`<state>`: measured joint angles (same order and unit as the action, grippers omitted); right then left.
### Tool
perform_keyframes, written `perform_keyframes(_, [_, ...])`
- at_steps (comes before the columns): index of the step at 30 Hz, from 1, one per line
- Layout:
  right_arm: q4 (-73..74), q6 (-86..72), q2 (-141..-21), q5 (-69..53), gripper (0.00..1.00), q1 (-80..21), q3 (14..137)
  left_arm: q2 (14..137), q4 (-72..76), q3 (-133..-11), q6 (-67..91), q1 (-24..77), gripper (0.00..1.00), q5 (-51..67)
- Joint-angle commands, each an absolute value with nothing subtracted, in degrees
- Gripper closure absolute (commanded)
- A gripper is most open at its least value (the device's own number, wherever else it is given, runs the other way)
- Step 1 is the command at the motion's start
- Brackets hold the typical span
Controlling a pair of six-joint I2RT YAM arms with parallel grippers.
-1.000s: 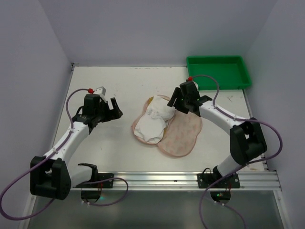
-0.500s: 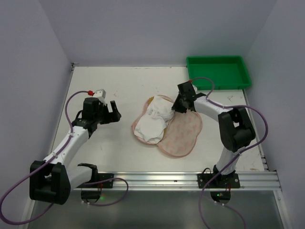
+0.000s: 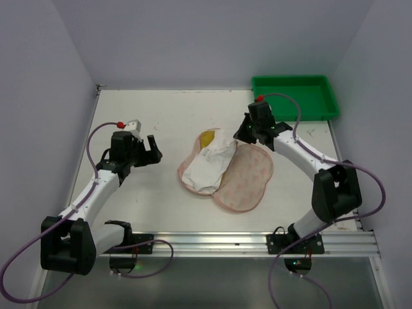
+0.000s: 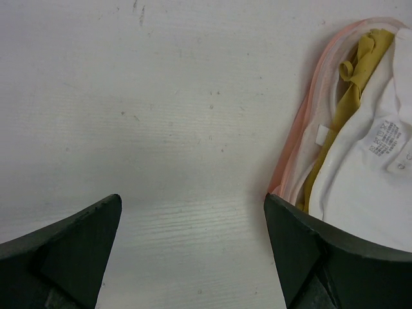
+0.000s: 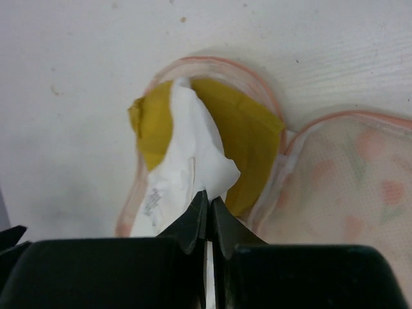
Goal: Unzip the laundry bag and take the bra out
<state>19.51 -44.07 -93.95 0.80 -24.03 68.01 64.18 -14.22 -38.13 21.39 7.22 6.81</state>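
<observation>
The laundry bag (image 3: 248,180) lies unzipped at the middle of the tabletop (image 3: 148,116), its printed flap thrown open toward 4 o'clock, so the zip step looks done. The bra (image 3: 209,164), yellow cloth under a white one, lies in the other half, not yet out. The right gripper (image 5: 208,209), at the bag's 1 o'clock, is closed on the white cloth's tip. The left gripper (image 3: 153,149) hangs wide, holding nothing, at 9 o'clock.
</observation>
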Motion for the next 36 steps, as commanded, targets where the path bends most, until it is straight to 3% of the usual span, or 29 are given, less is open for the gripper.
perform_keyframes(1, [19.3,-40.3,-86.6,-2.2,1.00,-24.2,71.8,64.4,-11.3,-39.6,20.0,6.4,0.05,7.3])
perform_keyframes(12, [23.6,-32.1,-85.9,5.9,1.00,-21.8,97.5,65.0,-11.3,-39.6,20.1,5.8,0.05,7.2])
perform_keyframes(25, [23.8,-33.7,-107.8,0.5,1.00,-1.1,132.5,66.1,-11.4,-38.6,20.8,5.6,0.05,7.2])
perform_keyframes(36, [7.0,-40.5,-118.8,-4.7,1.00,7.6,127.6,65.4,-11.8,-38.3,22.0,5.6,0.05,7.4])
